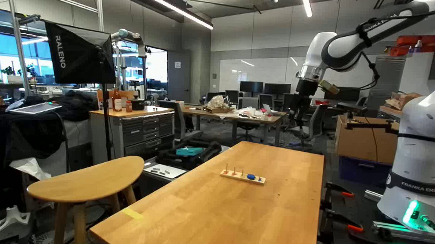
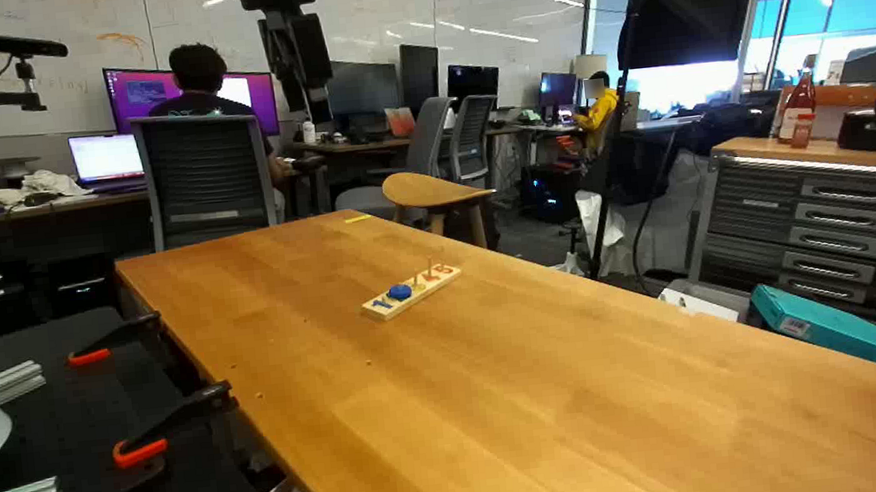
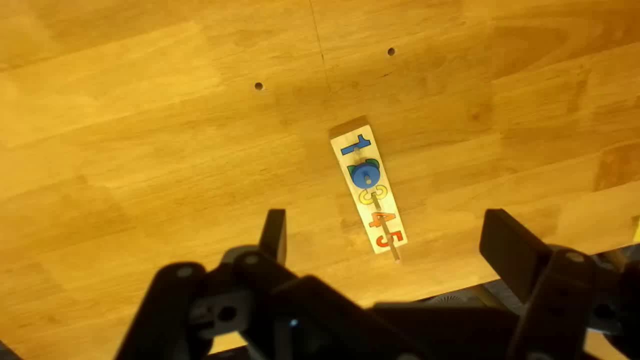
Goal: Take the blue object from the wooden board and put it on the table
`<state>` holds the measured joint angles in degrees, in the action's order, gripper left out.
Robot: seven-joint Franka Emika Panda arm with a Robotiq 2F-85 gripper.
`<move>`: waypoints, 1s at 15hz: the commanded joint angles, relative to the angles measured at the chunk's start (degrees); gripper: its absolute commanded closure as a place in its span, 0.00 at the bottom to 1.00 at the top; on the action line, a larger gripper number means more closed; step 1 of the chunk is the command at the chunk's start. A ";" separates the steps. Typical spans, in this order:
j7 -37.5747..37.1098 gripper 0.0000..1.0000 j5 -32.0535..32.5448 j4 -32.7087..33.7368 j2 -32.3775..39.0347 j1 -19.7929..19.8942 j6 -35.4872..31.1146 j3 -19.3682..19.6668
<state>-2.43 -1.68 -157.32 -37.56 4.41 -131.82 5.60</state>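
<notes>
The blue object is a round disc point(image 3: 365, 176), threaded on a peg of the wooden board point(image 3: 348, 129) over a green number. The disc point(image 1: 251, 176) point(image 2: 399, 291) shows in both exterior views. The board point(image 1: 242, 180) point(image 2: 411, 302) is a narrow strip with painted numbers and several thin upright pegs of rising height; the other pegs look bare. It lies flat on the wooden table point(image 1: 272, 212). My gripper point(image 3: 387, 215) is open and empty, fingers wide apart. It hangs high above the table in both exterior views point(image 1: 296, 120) point(image 2: 310, 116), well apart from the board.
Black clamps with orange handles point(image 1: 347, 194) point(image 2: 140, 453) grip the table edge on the robot's side. A wooden stool point(image 1: 90, 178) stands by the opposite edge. A teal box point(image 2: 848, 327) and a drawer cabinet point(image 2: 821, 217) are beyond the table. Yellow tape point(image 1: 133, 214) marks the tabletop.
</notes>
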 commanded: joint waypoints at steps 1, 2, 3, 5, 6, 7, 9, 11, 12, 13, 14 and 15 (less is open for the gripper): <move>0.30 0.00 -0.39 0.26 -0.04 0.46 0.20 -0.45; 0.30 0.00 -0.39 0.36 -0.08 0.46 0.20 -0.45; 0.30 0.00 -0.39 0.40 -0.10 0.46 0.20 -0.45; -1.76 0.00 0.56 1.63 1.89 0.71 0.61 -2.26; -2.90 0.00 0.87 2.77 4.36 0.16 0.03 -3.81; -3.70 0.00 0.70 3.84 6.69 -0.39 -0.33 -4.87; -5.59 0.00 1.22 6.40 13.21 -1.12 -2.68 -7.79; -6.14 0.00 2.60 9.08 19.71 -1.38 -5.55 -9.76; -6.54 0.00 3.58 10.55 22.82 -1.24 -7.27 -10.41; -6.83 0.00 4.91 12.13 26.17 -1.03 -8.88 -10.80; -7.34 0.00 6.59 13.98 29.67 -0.59 -10.50 -10.84; -7.92 0.00 8.08 16.01 33.19 -0.54 -11.66 -10.63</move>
<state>-8.15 2.29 -148.69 -15.54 3.27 -140.24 -4.90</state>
